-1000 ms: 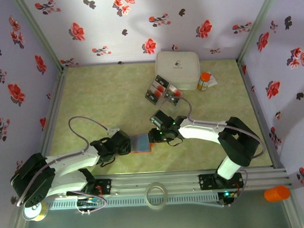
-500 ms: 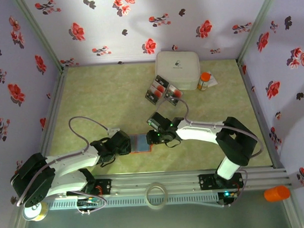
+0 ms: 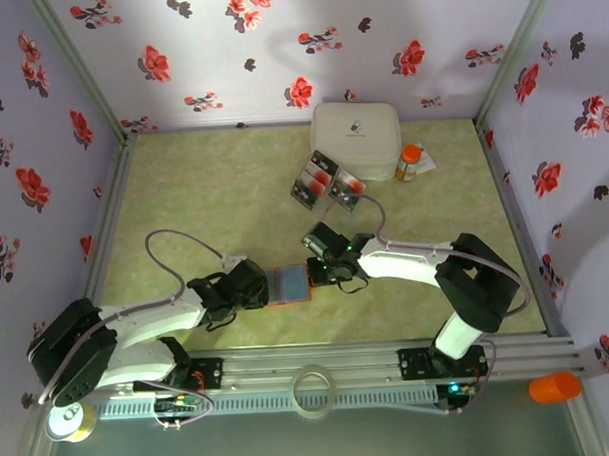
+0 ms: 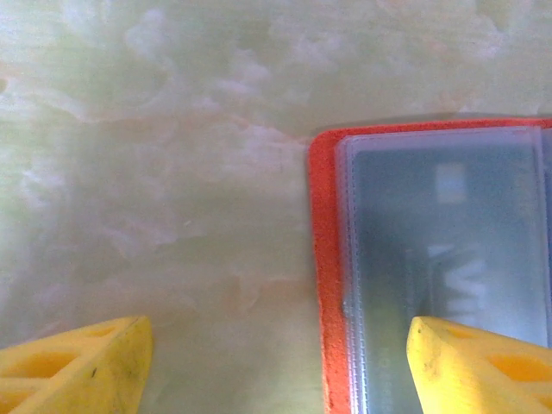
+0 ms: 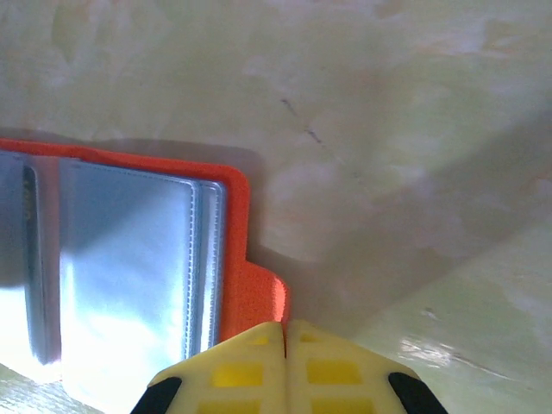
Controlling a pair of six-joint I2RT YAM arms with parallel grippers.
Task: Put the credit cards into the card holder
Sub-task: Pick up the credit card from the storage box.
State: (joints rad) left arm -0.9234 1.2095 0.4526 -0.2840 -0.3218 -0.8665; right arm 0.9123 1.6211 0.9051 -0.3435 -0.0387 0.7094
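The card holder [image 3: 288, 286] lies open on the table, bright orange with clear grey pockets [image 4: 448, 259]. My left gripper [image 3: 255, 288] is at its left edge, open [image 4: 278, 349]: one yellow fingertip [image 4: 479, 366] is over the pocket and the other over bare table. My right gripper [image 3: 318, 272] is at its right edge, and its jaws [image 5: 285, 332] are shut on the holder's small orange tab [image 5: 266, 297]. The credit cards [image 3: 328, 181], black and white with red blotches, lie in a loose cluster farther back, just in front of the white box.
A white rounded box [image 3: 356, 138] stands at the back, with an orange-capped pill bottle [image 3: 410, 162] to its right. Flowered walls close in three sides. A tape ring [image 3: 313, 390] lies on the front rail and an orange cup [image 3: 553, 386] sits outside at the right.
My right gripper has closed from partly open onto the holder's tab. The left gripper and the holder have shifted slightly to the right.
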